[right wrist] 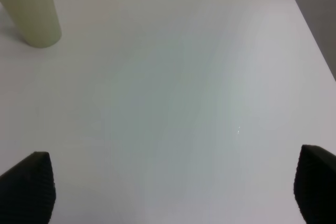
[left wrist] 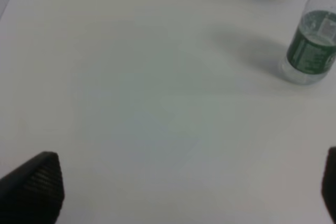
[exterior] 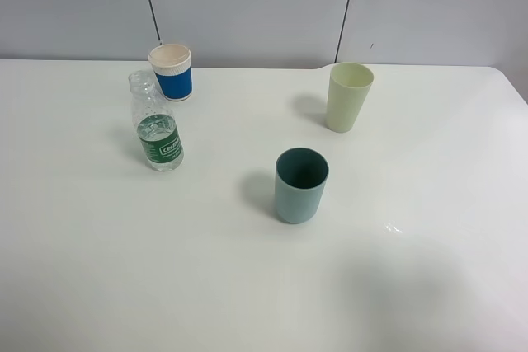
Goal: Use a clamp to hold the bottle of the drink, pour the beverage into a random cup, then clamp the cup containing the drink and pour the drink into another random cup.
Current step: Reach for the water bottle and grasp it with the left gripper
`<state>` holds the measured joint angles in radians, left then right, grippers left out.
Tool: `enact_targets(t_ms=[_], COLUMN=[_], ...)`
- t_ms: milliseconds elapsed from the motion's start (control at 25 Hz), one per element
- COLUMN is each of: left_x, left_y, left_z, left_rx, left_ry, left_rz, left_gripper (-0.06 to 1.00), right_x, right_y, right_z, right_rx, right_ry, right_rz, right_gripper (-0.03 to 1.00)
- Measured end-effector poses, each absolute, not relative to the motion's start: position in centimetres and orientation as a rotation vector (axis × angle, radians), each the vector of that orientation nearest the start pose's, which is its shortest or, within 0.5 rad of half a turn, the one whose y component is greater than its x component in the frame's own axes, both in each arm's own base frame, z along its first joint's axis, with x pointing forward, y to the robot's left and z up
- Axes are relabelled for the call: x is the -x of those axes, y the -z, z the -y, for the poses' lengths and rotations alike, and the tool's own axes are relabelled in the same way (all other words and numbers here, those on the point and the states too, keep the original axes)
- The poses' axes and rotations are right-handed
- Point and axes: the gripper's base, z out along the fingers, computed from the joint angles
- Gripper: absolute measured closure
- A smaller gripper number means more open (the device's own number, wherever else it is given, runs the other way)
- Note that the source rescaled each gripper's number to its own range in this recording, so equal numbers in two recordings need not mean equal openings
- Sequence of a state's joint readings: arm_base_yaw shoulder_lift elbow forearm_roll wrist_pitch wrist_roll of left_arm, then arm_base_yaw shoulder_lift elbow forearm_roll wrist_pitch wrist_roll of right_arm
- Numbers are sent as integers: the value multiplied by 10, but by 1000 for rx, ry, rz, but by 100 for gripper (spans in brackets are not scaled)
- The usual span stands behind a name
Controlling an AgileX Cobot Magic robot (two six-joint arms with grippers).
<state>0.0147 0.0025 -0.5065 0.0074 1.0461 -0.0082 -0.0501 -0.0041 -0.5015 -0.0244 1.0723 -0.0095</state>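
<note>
White tabletop [exterior: 165, 278], grey panelled wall [exterior: 247, 6] behind, bottle [exterior: 157, 125] near far left corner by paper cup [exterior: 172, 72], pale tumbler [exterior: 348, 98] near far edge, teal tumbler [exterior: 300, 187] mid-tabletop, left tool [left wrist: 181, 184] and right tool [right wrist: 170, 184] wide, empty, only fingertips [left wrist: 31, 187] showing.

Bright, even light floods the white table [exterior: 247, 286]. In the high view, soft shadows fall left of the bottle [exterior: 157, 125], teal cup [exterior: 301, 187] and tall cup [exterior: 350, 96]. A small glint [exterior: 392, 227] sits right of the teal cup. Both wrist views are soft and hazy.
</note>
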Motion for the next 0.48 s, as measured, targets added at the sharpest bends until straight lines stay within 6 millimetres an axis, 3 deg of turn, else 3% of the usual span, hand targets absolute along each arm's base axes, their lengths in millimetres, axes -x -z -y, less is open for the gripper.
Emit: enact_targets(t_ms=[160,480], left_x=[-10,-68], left_y=[-291,-290], left_z=[1,8], left_rx=[24,-12], left_ry=[10,113], left_rz=[-2038,-2225], left_gripper=[-6,-6], right_x=[6,6], right_y=[-277,-277], right_z=[2,2], right_rx=[-43,-43], right_ry=[66,66], right_rz=[-2050,-2050], right_gripper=[21,21])
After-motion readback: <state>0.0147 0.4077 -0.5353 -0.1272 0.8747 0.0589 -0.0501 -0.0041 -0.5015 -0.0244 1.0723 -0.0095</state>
